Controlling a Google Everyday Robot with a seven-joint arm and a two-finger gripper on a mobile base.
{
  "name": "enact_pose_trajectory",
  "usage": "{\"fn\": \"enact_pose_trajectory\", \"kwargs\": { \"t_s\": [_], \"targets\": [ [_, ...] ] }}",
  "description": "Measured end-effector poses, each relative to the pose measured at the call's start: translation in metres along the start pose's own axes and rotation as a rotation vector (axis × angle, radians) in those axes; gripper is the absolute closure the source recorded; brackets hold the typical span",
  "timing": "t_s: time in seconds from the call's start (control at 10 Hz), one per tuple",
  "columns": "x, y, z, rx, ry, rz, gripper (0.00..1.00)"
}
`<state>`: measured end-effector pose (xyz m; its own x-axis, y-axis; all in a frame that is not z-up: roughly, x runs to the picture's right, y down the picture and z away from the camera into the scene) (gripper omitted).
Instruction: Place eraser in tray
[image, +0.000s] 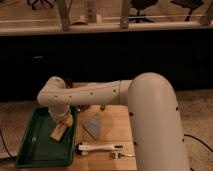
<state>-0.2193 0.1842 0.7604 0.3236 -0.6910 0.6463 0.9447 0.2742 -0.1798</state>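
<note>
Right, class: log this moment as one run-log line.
task: eraser to tray | tool: above tray's right side | eraser: tilted, at tool, over tray | cloth, white tool: on table

The gripper (63, 121) hangs over the right side of the green tray (35, 145), but the bulky wrist housing hides most of it, so how its fingers stand is unclear. The tan eraser (59, 132) below it is partly covered at its upper end; whether it rests on the tray floor or hangs just above cannot be told. The tray's lower left corner blurs into shadow. The arm's base (160, 150) is cut off by the bottom edge.
</note>
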Motion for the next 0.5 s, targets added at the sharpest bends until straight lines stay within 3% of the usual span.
{"fn": "enact_pose_trajectory", "kwargs": {
  "t_s": [0.5],
  "targets": [
    [-0.0072, 0.003, 0.0025, -0.003, -0.028, -0.038, 0.99]
  ]
}}
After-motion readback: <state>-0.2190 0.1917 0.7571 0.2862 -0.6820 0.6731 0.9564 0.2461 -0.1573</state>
